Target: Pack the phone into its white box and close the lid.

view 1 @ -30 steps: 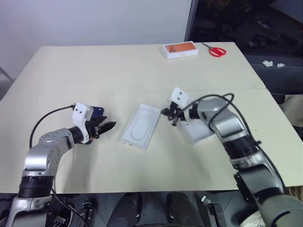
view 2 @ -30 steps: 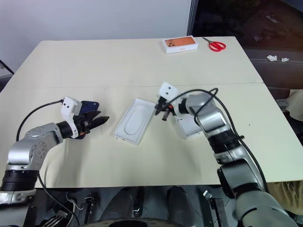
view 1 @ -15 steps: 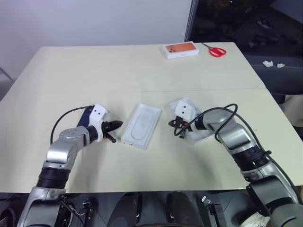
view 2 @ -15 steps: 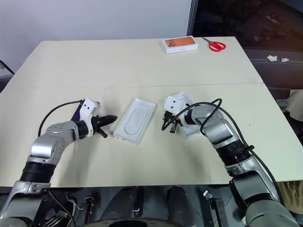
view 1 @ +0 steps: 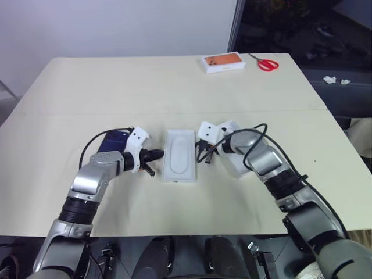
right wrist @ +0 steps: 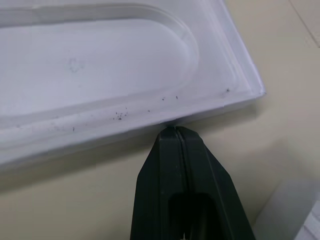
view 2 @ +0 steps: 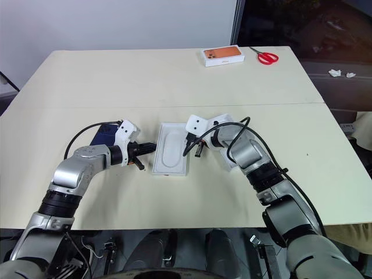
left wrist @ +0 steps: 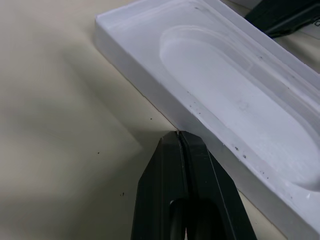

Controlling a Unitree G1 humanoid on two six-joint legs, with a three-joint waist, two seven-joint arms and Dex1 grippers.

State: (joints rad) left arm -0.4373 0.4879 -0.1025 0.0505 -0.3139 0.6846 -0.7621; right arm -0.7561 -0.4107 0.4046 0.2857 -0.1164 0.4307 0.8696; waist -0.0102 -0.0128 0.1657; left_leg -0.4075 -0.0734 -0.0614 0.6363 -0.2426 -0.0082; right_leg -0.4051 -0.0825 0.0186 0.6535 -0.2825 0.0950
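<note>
Both grippers closed in on white insert (view 1: 179,154), now squared up | L gripper (view 1: 156,154) + R gripper (view 1: 201,152) tips pressed together, empty, at its 2 long sides | phone (view 1: 113,139) behind L arm, white box (view 1: 237,163) under R arm | packing not begun

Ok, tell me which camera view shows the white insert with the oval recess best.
The right eye view: the whole white insert lies flat on the table, flanked by the shut left gripper and the shut right gripper. The left eye view matches it. Each wrist view gives just a close-up of one edge and part of the recess.
</note>
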